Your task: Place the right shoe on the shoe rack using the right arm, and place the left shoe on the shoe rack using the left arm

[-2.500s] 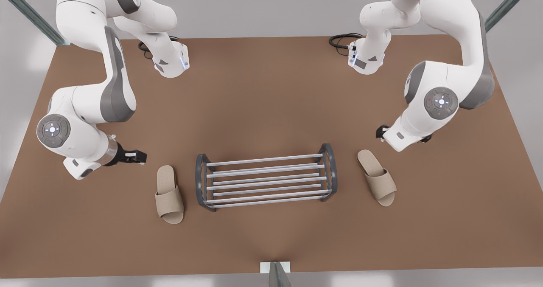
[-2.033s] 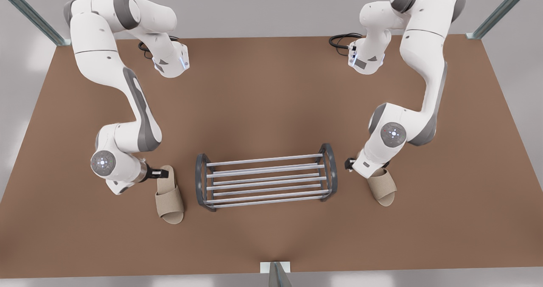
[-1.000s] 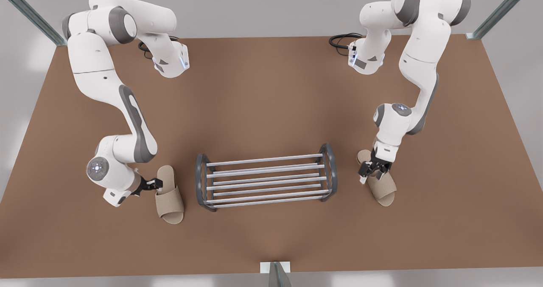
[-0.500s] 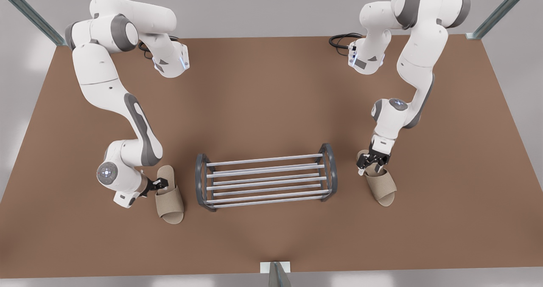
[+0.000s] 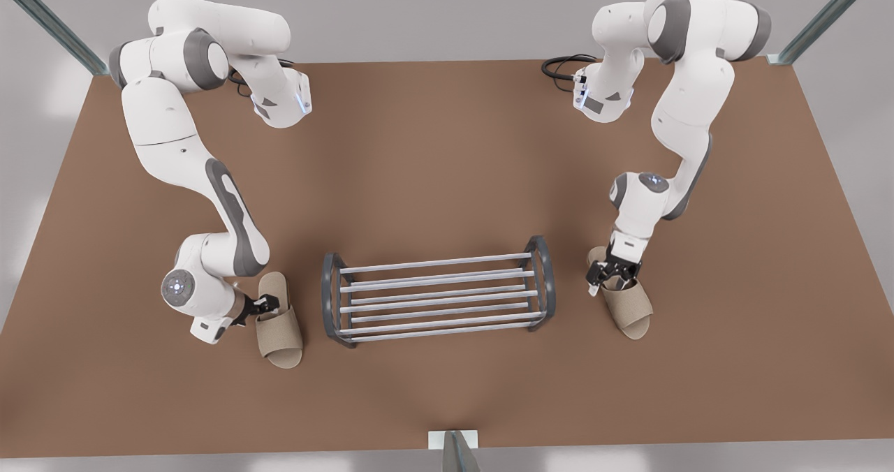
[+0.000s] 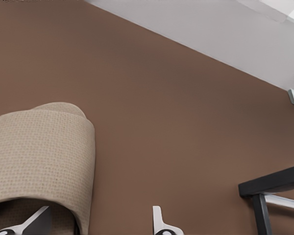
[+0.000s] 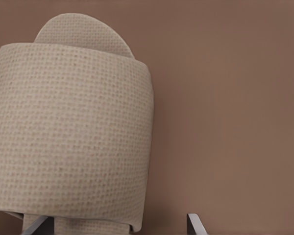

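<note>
The shoe rack (image 5: 326,294) stands mid-table, its dark end frame (image 6: 272,183) also in the left wrist view. The left shoe (image 5: 632,311), a beige slipper, lies flat on the table at the front view's right. My left gripper (image 5: 609,280) is open at its heel end, straddling the rack-side edge of the slipper (image 6: 39,156). The right shoe (image 5: 279,336), a matching slipper, lies at the front view's left. My right gripper (image 5: 264,307) is open there, straddling the outer edge of that slipper (image 7: 73,132). Both gripper tips (image 6: 90,223) (image 7: 116,225) sit low over the insoles.
The brown table (image 5: 447,165) stretches wide behind the rack. A metal post (image 5: 454,451) rises at the near edge. Black cables (image 5: 562,67) lie by the arm bases at the back. Slanted metal beams (image 5: 49,21) cross the back corners.
Both arms came down from above the table to the slippers. The left gripper turned to point along its slipper. In the last half second both barely shifted.
</note>
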`<control>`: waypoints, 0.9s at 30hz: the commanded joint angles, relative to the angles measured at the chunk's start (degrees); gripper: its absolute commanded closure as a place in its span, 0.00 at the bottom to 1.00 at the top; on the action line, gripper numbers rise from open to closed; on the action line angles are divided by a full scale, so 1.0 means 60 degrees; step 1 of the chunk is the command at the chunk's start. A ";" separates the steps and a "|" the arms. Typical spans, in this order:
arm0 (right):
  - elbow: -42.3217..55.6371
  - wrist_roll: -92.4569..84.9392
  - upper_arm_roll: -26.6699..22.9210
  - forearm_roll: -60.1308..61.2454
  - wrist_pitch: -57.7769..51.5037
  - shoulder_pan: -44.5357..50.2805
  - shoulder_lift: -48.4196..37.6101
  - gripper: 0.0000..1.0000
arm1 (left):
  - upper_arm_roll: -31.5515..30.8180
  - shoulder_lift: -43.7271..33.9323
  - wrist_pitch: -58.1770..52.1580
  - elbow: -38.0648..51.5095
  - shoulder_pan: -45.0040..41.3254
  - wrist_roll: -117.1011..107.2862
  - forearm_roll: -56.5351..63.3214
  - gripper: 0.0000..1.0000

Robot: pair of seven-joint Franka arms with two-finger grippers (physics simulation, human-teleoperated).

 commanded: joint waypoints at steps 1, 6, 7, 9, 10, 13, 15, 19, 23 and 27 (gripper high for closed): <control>0.0006 0.0291 -0.0001 0.0074 0.0012 0.0011 -0.0003 0.00 | -0.0001 0.0076 0.0008 0.0131 0.0008 0.0190 -0.0027 0.00; -0.0038 0.0380 0.0013 0.0206 0.0012 0.0040 -0.0003 0.00 | -0.0001 0.0178 0.0008 0.0278 0.0008 0.0117 -0.0027 0.00; -0.0038 0.0380 0.0014 0.0221 0.0012 0.0055 0.0011 0.00 | -0.0001 0.0266 0.0008 0.0380 0.0008 0.0131 -0.0042 0.00; -0.0009 0.0380 -0.0001 0.0353 0.0012 0.0098 0.0070 0.00 | -0.0001 0.0295 0.0008 0.0424 0.0008 0.0117 -0.0042 0.00; -0.0008 0.0380 -0.0001 0.0353 0.0012 0.0113 0.0070 0.00 | -0.0001 0.0325 0.0008 0.0468 0.0008 0.0117 -0.0042 0.00; 0.0021 0.0380 -0.0001 0.0382 0.0012 0.0186 0.0099 0.00 | -0.0001 0.0354 0.0008 0.0556 0.0023 0.0117 -0.0042 0.00; 0.0094 0.0380 -0.0001 0.0382 0.0012 0.0172 0.0114 0.00 | -0.0001 0.0354 0.0008 0.0556 0.0023 0.0117 -0.0042 0.00; 0.0138 0.0380 -0.0001 0.0440 0.0012 0.0186 0.0172 0.00 | -0.0001 0.0384 0.0008 0.0541 0.0023 0.0088 -0.0042 0.21; 0.0153 0.0380 -0.0001 0.0586 0.0012 0.0186 0.0172 0.00 | -0.0001 0.0369 0.0008 0.0541 0.0023 0.0073 -0.0042 0.36; 0.0138 0.0380 -0.0001 0.0631 0.0012 0.0186 0.0172 0.08 | -0.0001 0.0369 0.0008 0.0541 0.0038 0.0088 -0.0042 0.49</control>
